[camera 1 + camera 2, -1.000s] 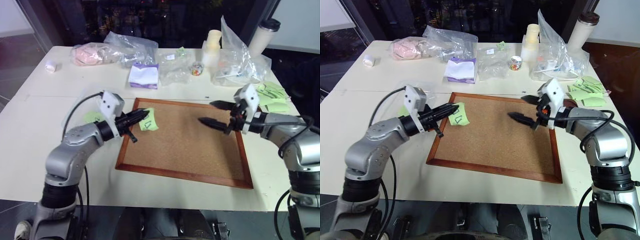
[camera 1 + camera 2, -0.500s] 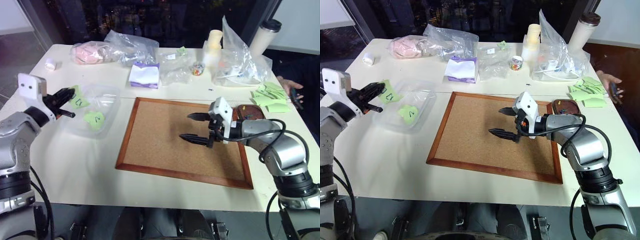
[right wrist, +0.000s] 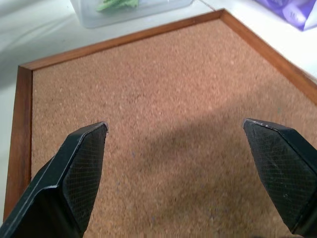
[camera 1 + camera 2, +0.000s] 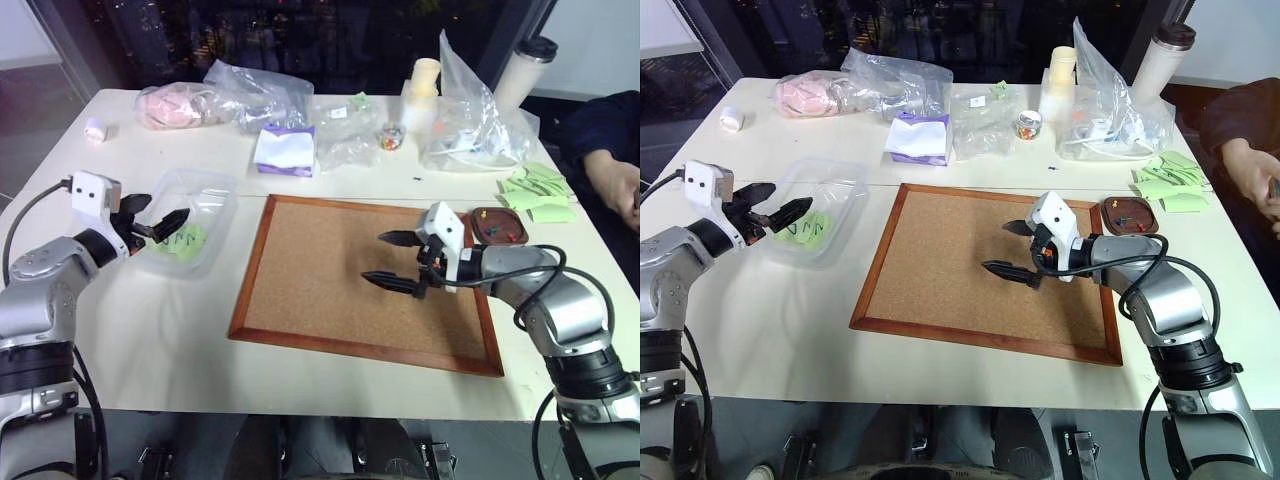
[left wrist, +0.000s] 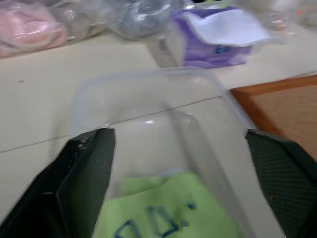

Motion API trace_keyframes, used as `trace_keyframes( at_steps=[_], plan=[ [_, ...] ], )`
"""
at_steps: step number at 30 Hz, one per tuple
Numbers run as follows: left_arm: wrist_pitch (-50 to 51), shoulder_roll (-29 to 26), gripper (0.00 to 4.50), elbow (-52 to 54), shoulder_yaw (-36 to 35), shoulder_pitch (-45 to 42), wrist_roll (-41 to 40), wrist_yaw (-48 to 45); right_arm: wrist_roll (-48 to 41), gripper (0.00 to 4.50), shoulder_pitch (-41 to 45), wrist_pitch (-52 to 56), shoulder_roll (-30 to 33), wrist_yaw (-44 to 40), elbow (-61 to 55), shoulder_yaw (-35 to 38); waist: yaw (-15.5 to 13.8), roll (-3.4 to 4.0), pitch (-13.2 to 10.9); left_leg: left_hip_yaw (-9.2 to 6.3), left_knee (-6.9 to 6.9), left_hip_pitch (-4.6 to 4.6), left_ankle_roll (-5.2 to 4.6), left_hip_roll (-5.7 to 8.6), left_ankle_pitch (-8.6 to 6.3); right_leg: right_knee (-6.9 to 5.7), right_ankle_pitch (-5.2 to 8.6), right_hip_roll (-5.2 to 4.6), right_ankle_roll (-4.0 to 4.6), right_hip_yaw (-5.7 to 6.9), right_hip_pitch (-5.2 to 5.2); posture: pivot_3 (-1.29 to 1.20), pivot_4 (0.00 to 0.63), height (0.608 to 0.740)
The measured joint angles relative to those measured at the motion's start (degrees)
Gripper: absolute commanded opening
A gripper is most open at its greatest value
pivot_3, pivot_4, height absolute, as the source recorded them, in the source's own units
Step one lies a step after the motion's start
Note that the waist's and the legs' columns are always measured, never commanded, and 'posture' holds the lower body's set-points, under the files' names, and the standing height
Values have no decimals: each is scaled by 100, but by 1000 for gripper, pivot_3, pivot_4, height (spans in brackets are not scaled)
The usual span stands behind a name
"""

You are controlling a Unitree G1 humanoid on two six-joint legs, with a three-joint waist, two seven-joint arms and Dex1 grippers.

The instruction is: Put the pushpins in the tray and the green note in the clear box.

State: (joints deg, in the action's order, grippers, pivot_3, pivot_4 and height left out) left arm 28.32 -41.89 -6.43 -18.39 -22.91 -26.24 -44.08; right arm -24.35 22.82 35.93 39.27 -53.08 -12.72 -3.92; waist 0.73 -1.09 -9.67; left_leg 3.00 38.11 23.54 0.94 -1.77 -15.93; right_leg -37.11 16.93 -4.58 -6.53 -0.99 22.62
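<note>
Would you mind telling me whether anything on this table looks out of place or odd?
Nothing stands out. Green notes lie inside the clear box, pushpins sit in the tray, and the cork board lies flat and bare under the right hand.

White table [image 4: 300, 385], dark windows [image 4: 300, 40] behind (night) — grey floor [image 4: 30, 110]

L hand [image 4: 158, 216] swung to clear box [image 4: 215, 190], opened; green note [image 4: 185, 241] dropped inside

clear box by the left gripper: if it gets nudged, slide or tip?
The clear box would probably slide: it looks thin and light, holding only green notes on a smooth table. Being shallow and wide, it seems unlikely to tip. Its walls may flex.
</note>
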Motion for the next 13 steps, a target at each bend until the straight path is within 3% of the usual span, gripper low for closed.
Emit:
trace_keyframes(
  at_steps=[7,13],
  plan=[
    [546,-17,4418,1422,623,70,-527,-596,-8,4500,-296,8,406,-11,-80,348,-13,0,0,-1,0,0,0,1,0,1,0,-2,0,-1,-4,0,150,740],
    [605,311,4418,2024,1643,-23,-549,-899,-65,4500,-780,38,727,-7,-195,862,9,1,1,2,0,-4,0,7,0,0,0,5,0,-7,-4,0,150,740]
  ],
)
